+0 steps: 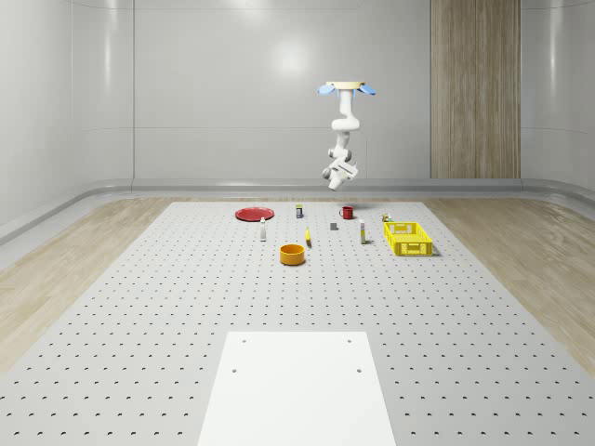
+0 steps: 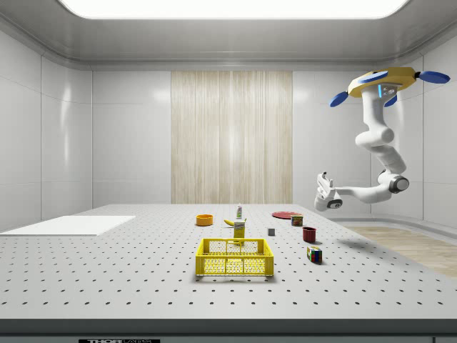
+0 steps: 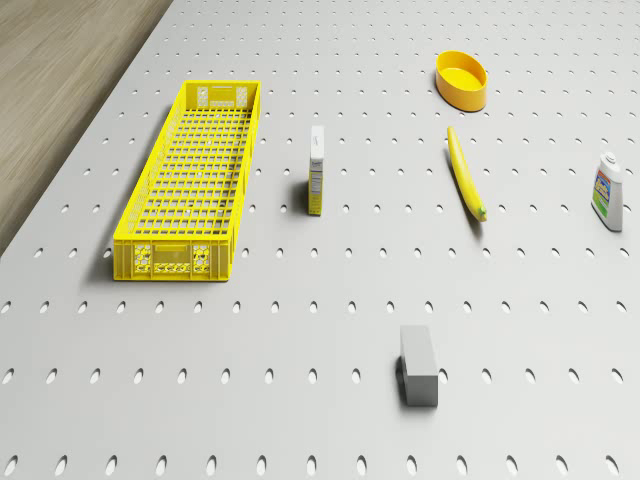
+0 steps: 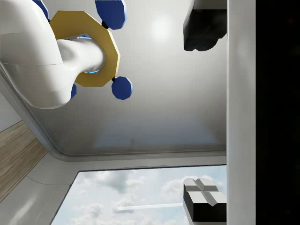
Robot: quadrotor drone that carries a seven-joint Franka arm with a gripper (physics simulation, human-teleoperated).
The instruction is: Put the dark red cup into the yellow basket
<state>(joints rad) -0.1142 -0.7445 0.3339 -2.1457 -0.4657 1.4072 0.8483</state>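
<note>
The dark red cup point(image 1: 347, 212) point(image 2: 309, 234) stands upright on the perforated table, far side from the whole-scene camera. The yellow basket point(image 1: 407, 238) point(image 2: 235, 257) point(image 3: 190, 180) lies nearer, toward the whole-scene view's right, with nothing inside. The drone point(image 1: 346, 88) point(image 2: 389, 80) hovers high above the cup's end of the table. Its arm hangs down and bends level, holding the gripper point(image 1: 337, 173) point(image 2: 323, 186) well above the cup. In the wrist view the gripper point(image 4: 206, 117) is open, its fingertips point(image 4: 201, 28) far apart and looking up at the drone.
Around the cup lie a red plate point(image 1: 253, 214), an orange bowl point(image 1: 293, 254), a banana point(image 3: 465, 172), a white box point(image 3: 316, 170), a grey block point(image 3: 419, 365), a bottle point(image 3: 607, 192) and a colour cube point(image 2: 314, 254). A white panel point(image 1: 297, 386) covers the near table end.
</note>
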